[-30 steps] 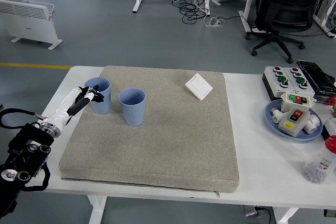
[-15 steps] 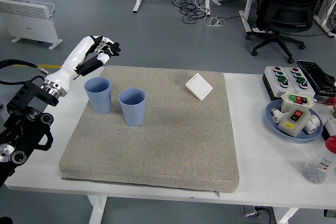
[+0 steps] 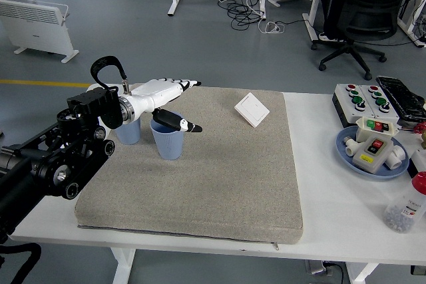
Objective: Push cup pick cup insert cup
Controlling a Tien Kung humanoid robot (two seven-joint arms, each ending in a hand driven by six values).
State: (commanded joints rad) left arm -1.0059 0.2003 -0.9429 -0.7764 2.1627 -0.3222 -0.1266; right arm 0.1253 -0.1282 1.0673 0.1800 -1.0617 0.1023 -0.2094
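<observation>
Two light blue ribbed cups stand upright on the grey mat [image 3: 219,177]. The left cup [image 3: 128,131] is mostly hidden behind my left wrist. The right cup [image 3: 168,142] stands just beside it. My left hand [image 3: 174,103] reaches in from the left above the two cups, white with black fingertips. Its fingers [image 3: 188,84] are stretched out toward the right and its thumb [image 3: 180,124] hangs over the right cup's rim. It holds nothing. My right hand is out of view.
A white switch plate [image 3: 252,109] lies at the mat's far edge. At the right are a blue plate [image 3: 345,151] with button boxes, a white button box [image 3: 365,100], a black device [image 3: 401,96] and a clear bottle [image 3: 405,205].
My left arm swung from the table's left side up and over to the right; the hand now hovers above the two cups. The cups have not moved.
</observation>
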